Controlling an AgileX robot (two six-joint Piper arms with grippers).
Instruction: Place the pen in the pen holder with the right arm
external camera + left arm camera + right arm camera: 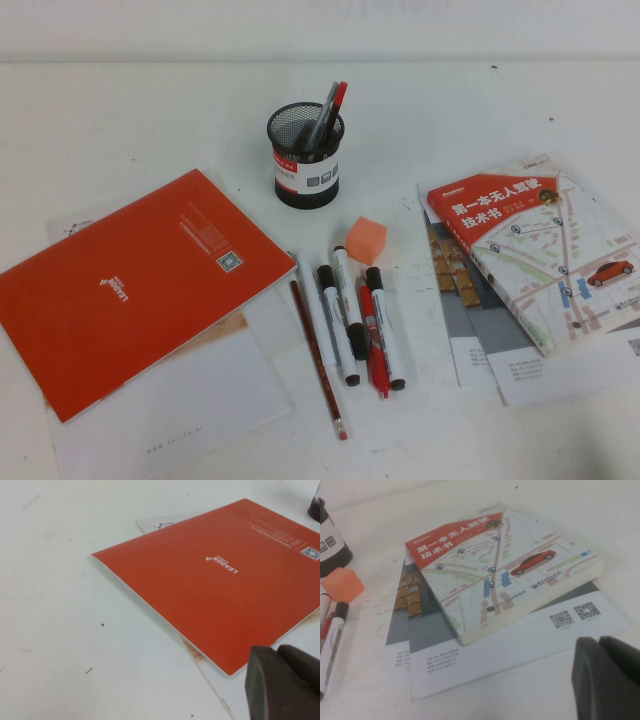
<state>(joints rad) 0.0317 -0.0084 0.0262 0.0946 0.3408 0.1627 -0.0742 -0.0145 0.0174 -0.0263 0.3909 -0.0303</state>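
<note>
Pen (385, 327), one of three white markers with black caps, lies flat on the table (120, 110) in the high view, nearest the book, with a red pen (372, 340) touching its left side. The other two markers (343, 318) lie just left of that, and a dark red pencil (318, 358) lies further left. An orange cube (366, 239) sits just beyond the markers. The pen holder (306, 155) stands upright farther back, apart from the pen, with a red pen and a grey pen in it. An orange booklet (130, 285) rests on white papers (170, 415) at the left; a book (540, 250) with a map cover rests on leaflets at the right. The high view shows neither arm. The left wrist view shows the left gripper (282, 682) as a dark blurred mass just beside the booklet's near corner; the right wrist view shows the right gripper (607, 672) likewise, over the table near the leaflets under the book. Whether either gripper's fingers are apart or together cannot be told. The right wrist view also shows the cube, the holder's base and one marker's capped end.
</note>
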